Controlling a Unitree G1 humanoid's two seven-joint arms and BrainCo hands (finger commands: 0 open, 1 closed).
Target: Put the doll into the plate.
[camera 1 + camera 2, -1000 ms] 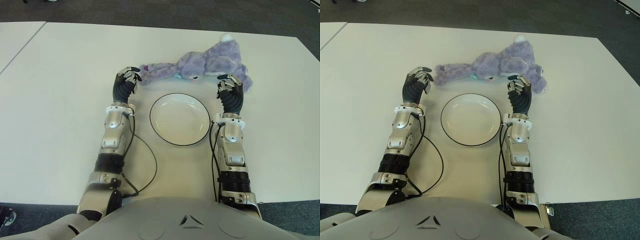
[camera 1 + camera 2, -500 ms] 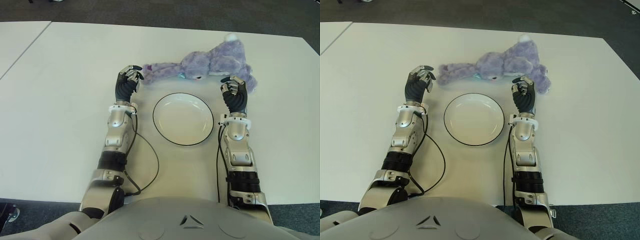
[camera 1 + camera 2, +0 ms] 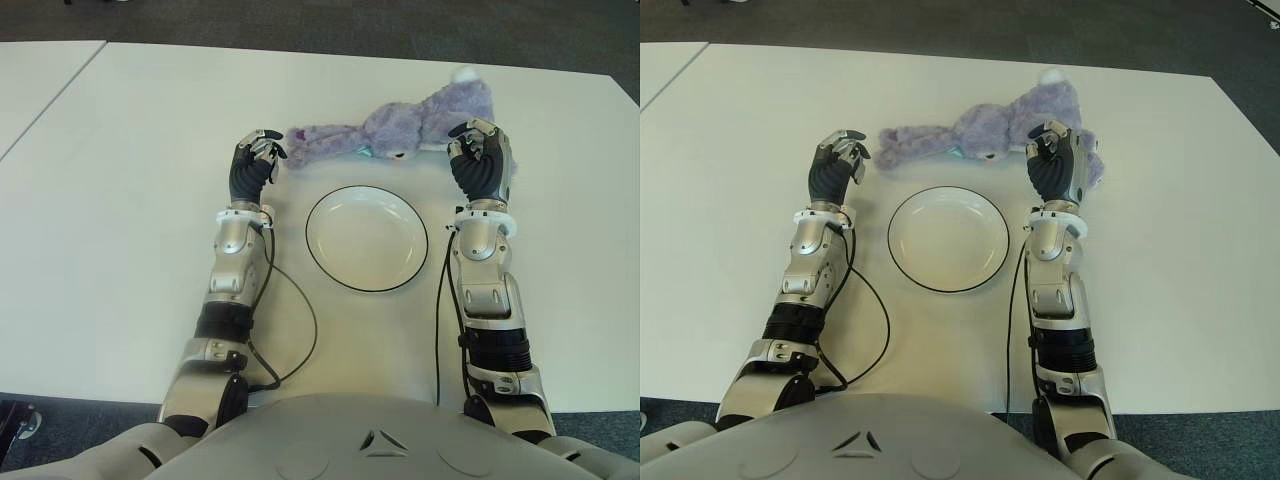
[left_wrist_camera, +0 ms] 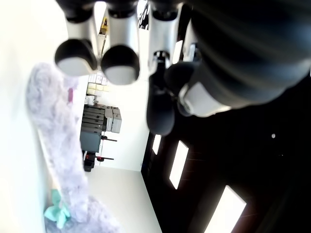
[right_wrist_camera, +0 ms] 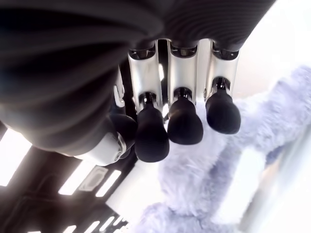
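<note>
Fingers: both hands half-curled, holding nothing; left hand [image 3: 255,163] just beside the doll's thin end, right hand [image 3: 480,158] over its bulky end.
Doll: purple plush doll [image 3: 400,128] lying across the desk [image 3: 120,200], upper centre of the eye views, just beyond the plate [image 3: 366,238], which has nothing in it.
Risk, uneven grip: the limp body may sag or slide out.
Risk, plate: a dragged doll could shove it.
Risk, fit: its long ends may overhang the rim.

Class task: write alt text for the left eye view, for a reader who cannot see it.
A purple plush doll lies on a white table just beyond an empty white plate. The robot's right hand is raised over the doll's right end, and its left hand shows beside the doll's left end, neither grasping it.
</note>
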